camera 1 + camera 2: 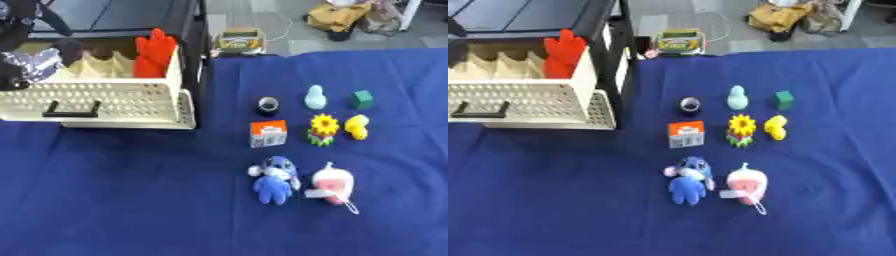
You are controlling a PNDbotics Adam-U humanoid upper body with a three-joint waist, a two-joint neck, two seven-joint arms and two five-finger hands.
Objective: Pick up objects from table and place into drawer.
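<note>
The cream perforated drawer [122,100] stands pulled out at the upper left, with a black handle [70,110]. A red glove-like thing [155,52] stands in its right end behind cream dividers. My left hand [12,70] shows as a dark shape over the drawer's left end, beside a crumpled silvery thing [37,62]; its grip is hidden. On the blue cloth lie a black tape roll [268,105], a pale teal figure [315,97], a green cube [362,99], an orange-white box [268,133], a sunflower toy [324,129], a yellow toy [357,126], a blue plush [275,181] and a pink-white plush [332,185].
The drawer sits in a black cabinet frame [197,35]. Beyond the table's far edge a small green-yellow box [240,41] and some bags [337,15] lie on the floor. The blue cloth [114,200] covers the whole table.
</note>
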